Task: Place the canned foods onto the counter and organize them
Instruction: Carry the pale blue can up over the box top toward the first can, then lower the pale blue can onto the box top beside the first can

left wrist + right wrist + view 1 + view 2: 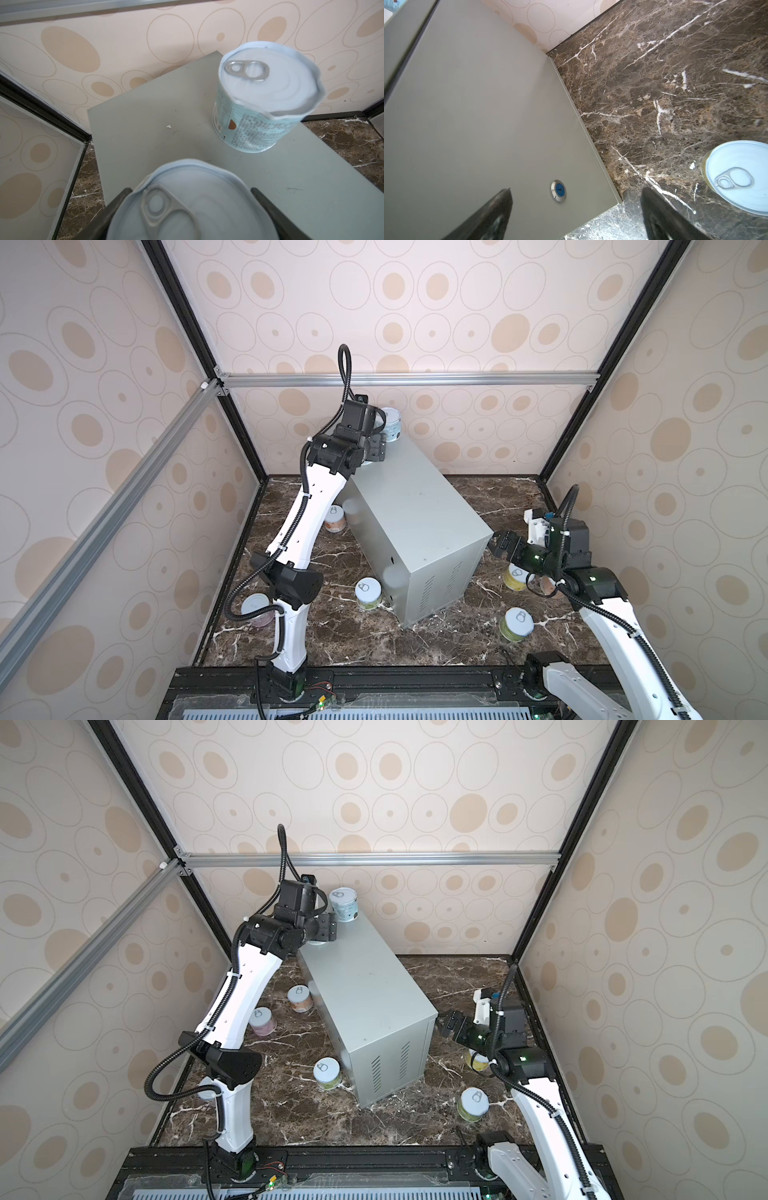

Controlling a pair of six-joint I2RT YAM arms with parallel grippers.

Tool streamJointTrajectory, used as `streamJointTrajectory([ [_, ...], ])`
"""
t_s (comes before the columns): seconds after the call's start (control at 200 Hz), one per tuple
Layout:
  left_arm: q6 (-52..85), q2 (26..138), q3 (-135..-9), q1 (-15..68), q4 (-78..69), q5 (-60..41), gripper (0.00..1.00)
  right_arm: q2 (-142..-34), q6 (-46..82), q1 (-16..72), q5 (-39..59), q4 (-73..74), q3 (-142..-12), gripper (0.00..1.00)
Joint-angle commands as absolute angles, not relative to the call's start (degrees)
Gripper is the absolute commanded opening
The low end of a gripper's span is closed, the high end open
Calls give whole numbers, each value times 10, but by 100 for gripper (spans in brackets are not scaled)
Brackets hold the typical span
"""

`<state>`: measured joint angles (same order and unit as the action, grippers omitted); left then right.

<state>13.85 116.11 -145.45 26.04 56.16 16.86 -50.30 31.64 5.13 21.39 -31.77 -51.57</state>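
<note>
The counter (415, 522) is a grey metal box standing on the dark marble. A teal can (391, 425) stands upright at its far end, seen close in the left wrist view (259, 116). My left gripper (376, 450) hovers over that end. A second can (187, 207) sits on the counter top between its fingers, which stand open, with a narrow gap at one finger (270, 207). My right gripper (500, 545) is open and empty beside the counter's right wall (467, 104). On the marble stand an orange can (334, 519), a green can (368, 593), a pink can (257, 610) and others.
To the right of the counter stand a yellow-green can (517, 624) and a yellow can (515, 576), partly under the right arm. A round blue button (558, 190) sits on the counter's side wall. Patterned walls with black frame posts (241, 439) close in the marble floor (374, 647).
</note>
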Motion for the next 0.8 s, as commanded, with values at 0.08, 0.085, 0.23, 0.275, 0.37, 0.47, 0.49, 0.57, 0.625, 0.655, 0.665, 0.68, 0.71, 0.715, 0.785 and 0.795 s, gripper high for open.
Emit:
streamJointTrajectory([
  [0.08, 124, 1175, -1484, 255, 553, 184, 89, -501, 313, 49, 224, -306, -517, 99],
  [0.085, 123, 1175, -1484, 254, 553, 185, 89, -501, 313, 49, 224, -306, -517, 99],
  [0.23, 119, 1161, -1484, 255, 546, 180, 97, -498, 313, 50, 227, -305, -516, 99],
  [0.275, 117, 1155, -1484, 254, 543, 178, 99, -497, 313, 49, 227, -304, -516, 99],
  [0.37, 114, 1140, -1471, 253, 537, 157, 99, -495, 313, 49, 228, -303, -514, 99],
  [0.47, 119, 1114, -1423, 255, 521, 139, 99, -491, 314, 50, 229, -305, -515, 99],
  [0.49, 120, 1105, -1406, 256, 512, 139, 99, -491, 314, 50, 229, -306, -516, 99],
  [0.57, 119, 1054, -1307, 261, 462, 151, 99, -484, 314, 50, 231, -310, -516, 99],
  [0.625, 120, 1008, -1225, 261, 411, 150, 99, -478, 313, 50, 230, -312, -515, 99],
  [0.655, 122, 983, -1186, 260, 385, 149, 99, -476, 312, 50, 229, -313, -514, 99],
  [0.665, 123, 975, -1173, 261, 377, 147, 99, -475, 312, 50, 229, -314, -513, 99],
  [0.68, 124, 964, -1155, 261, 365, 147, 99, -475, 312, 50, 229, -315, -513, 99],
  [0.71, 128, 944, -1126, 261, 346, 145, 99, -474, 311, 49, 229, -315, -512, 99],
  [0.715, 128, 942, -1120, 260, 343, 144, 99, -474, 311, 50, 229, -315, -512, 99],
  [0.785, 134, 909, -1064, 261, 311, 141, 98, -473, 311, 50, 231, -317, -510, 99],
  [0.795, 135, 905, -1057, 260, 307, 140, 98, -472, 310, 49, 231, -317, -510, 99],
])
